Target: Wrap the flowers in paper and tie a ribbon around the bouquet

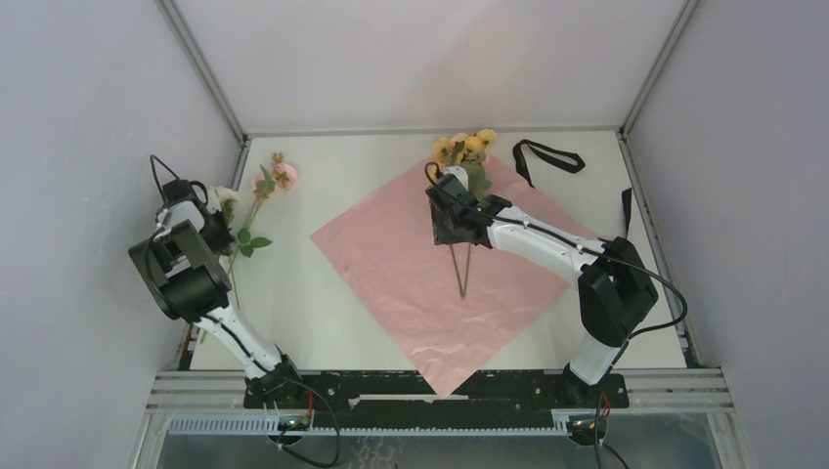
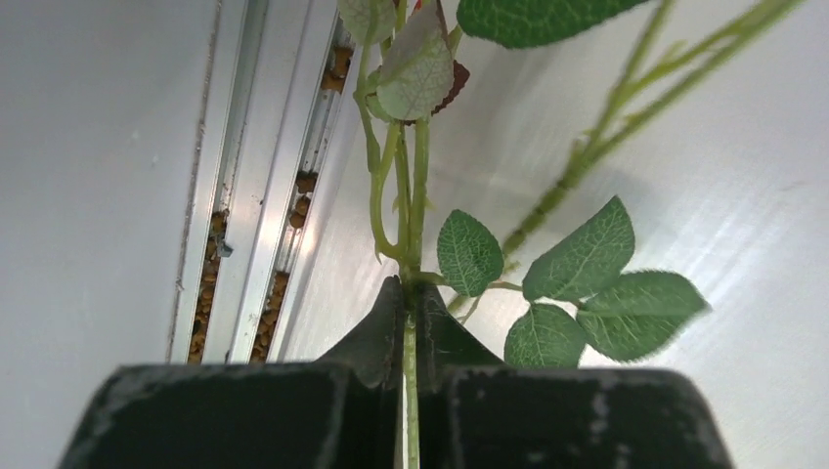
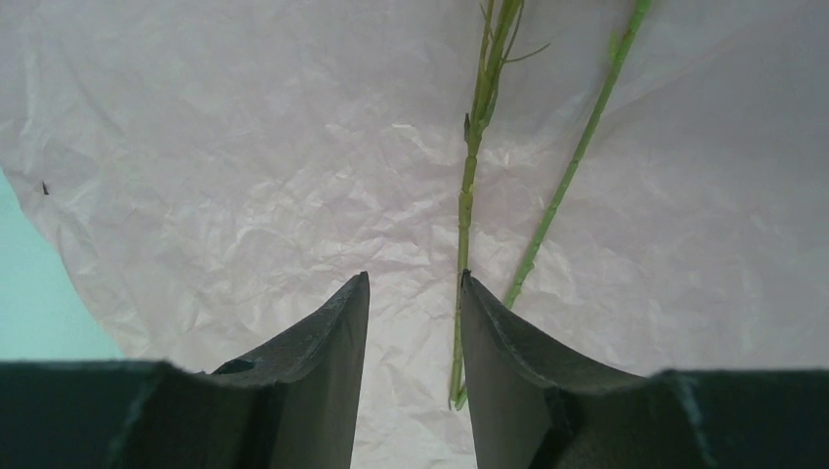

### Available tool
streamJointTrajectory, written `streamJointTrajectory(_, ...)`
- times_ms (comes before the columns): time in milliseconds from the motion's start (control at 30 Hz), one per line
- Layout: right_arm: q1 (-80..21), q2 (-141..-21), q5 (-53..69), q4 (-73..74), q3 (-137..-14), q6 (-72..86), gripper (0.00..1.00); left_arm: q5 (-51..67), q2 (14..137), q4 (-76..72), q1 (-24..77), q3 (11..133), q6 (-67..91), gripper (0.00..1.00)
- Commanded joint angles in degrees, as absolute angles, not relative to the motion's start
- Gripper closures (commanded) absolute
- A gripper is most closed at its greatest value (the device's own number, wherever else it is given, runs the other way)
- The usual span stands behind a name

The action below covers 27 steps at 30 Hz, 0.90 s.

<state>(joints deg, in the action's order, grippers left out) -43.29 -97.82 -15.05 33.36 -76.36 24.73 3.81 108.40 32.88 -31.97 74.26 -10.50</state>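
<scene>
Bright, even, diffuse light; shadows faint; sheen streaks on table (left wrist view); close foreground soft.

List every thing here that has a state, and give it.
Paper: spread flat, pink face up.
Yellow flowers: lying on the paper, unwrapped.
Pink flowers: off the paper, lying on the table.
Ribbon: loose, untied.
Left pincer: shut on the white flower's stem.
Right pincer: open over the yellow flowers' stems.

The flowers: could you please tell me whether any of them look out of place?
Yes. The yellow flowers lie on the pink paper, but the pink flowers lie apart on the bare table near the left wall, off the paper. The left gripper is shut on the white flower's stem.
</scene>
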Motion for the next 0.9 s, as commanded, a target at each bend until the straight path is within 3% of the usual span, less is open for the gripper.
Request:
streamJointTrajectory(0, -43.96, -93.78, -17.14, 33.65, -77.07, 23.21, 0.52, 8.33, 98.25, 31.83, -32.06, 74.43, -7.45, 1.00)
streamJointTrajectory(167, -44.46, -90.49, -17.96, 33.71, -76.21, 23.20, 0.52, 15.54, 88.44, 29.73, -32.08, 69.95, -3.44, 1.00)
streamJointTrajectory(300, -45.47, -87.66, -16.48, 31.97, -76.11, 22.28, 0.52, 27.95, 81.16, 26.53, -31.96, 64.96, 1.45, 1.00)
streamJointTrajectory(433, -50.36, -87.06, -10.14, 21.16, -76.26, 15.93, 0.50, 39.71, 74.76, 19.55, -29.18, 59.51, 11.88, 1.00)
streamJointTrajectory(633, -55.41, -95.41, 12.18, 3.21, -81.79, 18.67, 0.32, 44.28, 70.44, 15.05, -19.09, 56.64, 20.13, 1.00)
streamJointTrajectory(867, -56.74, -109.88, 15.99, 1.66, -96.65, 24.77, 0.24, 43.35, 66.34, 11.27, -13.46, 53.35, 24.23, 1.00)
